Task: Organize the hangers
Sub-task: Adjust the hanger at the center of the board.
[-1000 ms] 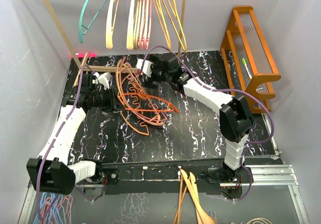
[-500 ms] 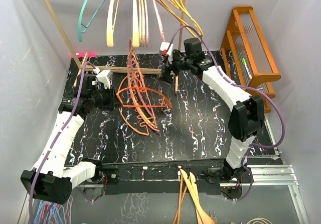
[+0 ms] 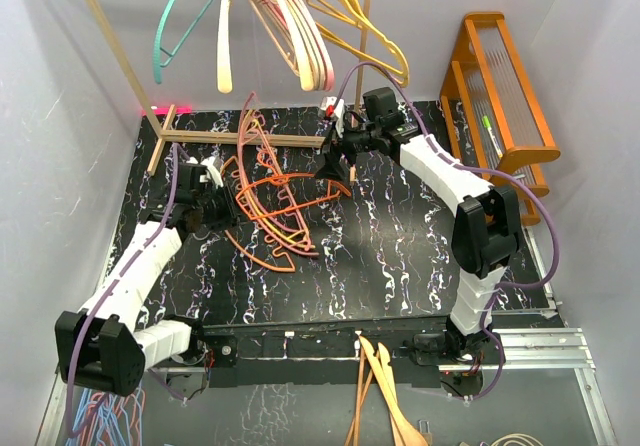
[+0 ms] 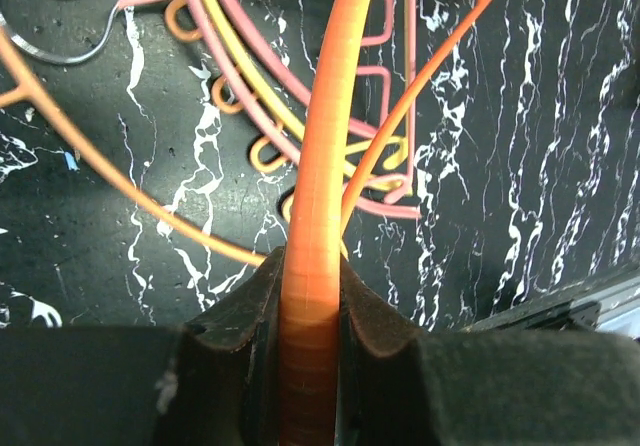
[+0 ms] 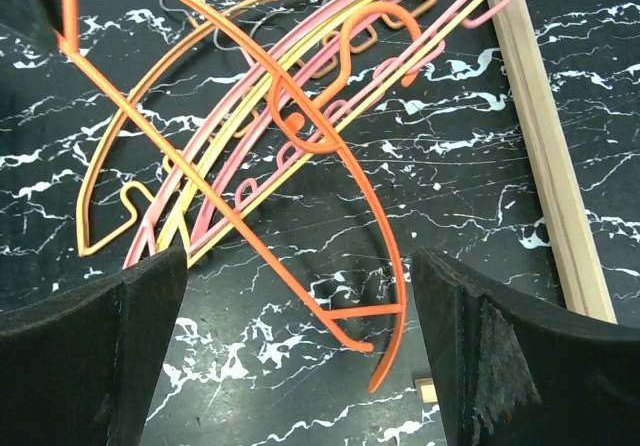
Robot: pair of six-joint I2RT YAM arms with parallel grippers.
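Partway: some hangers are hanging on the rack, a tangled pile is waiting on the tabletop, left hand is pinching an orange hanger, and right hand is hovering spread.

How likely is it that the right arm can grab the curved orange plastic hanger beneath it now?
Probably yes: the right gripper hangs open above the curved orange plastic hanger with nothing between. Pink and yellow hangers tangled with it might drag along.
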